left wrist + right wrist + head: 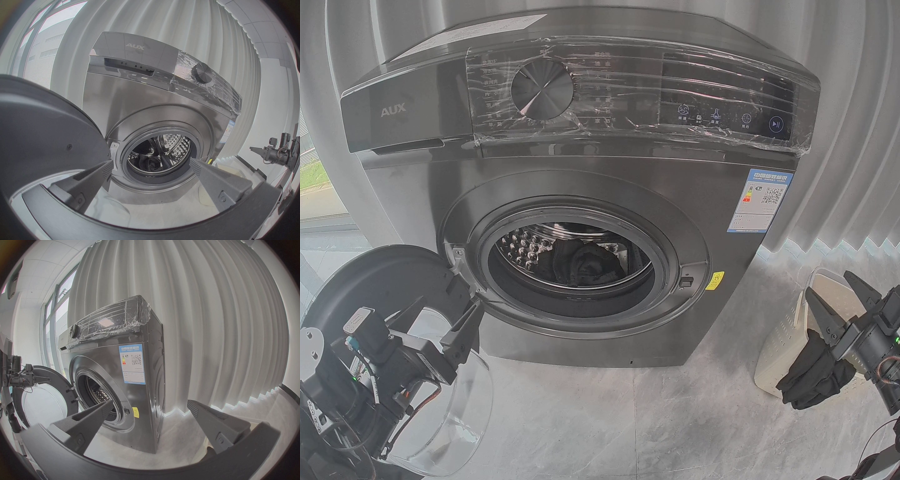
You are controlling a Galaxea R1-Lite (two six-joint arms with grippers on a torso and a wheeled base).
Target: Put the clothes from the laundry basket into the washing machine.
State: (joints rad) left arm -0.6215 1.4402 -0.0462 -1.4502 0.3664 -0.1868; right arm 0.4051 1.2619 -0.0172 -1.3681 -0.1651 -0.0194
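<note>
The left gripper (450,304) hangs by the open door (375,281) of the washing machine (581,169), fingers spread and empty; a dark garment (581,262) lies in the drum; the right gripper (828,282), fingers apart, sits just above the white laundry basket (784,340), where black clothes (815,372) drape over the rim.

The grey floor (625,419) holds the big washing machine (412,187). A white laundry basket (784,347) sits on the floor beside it.
</note>
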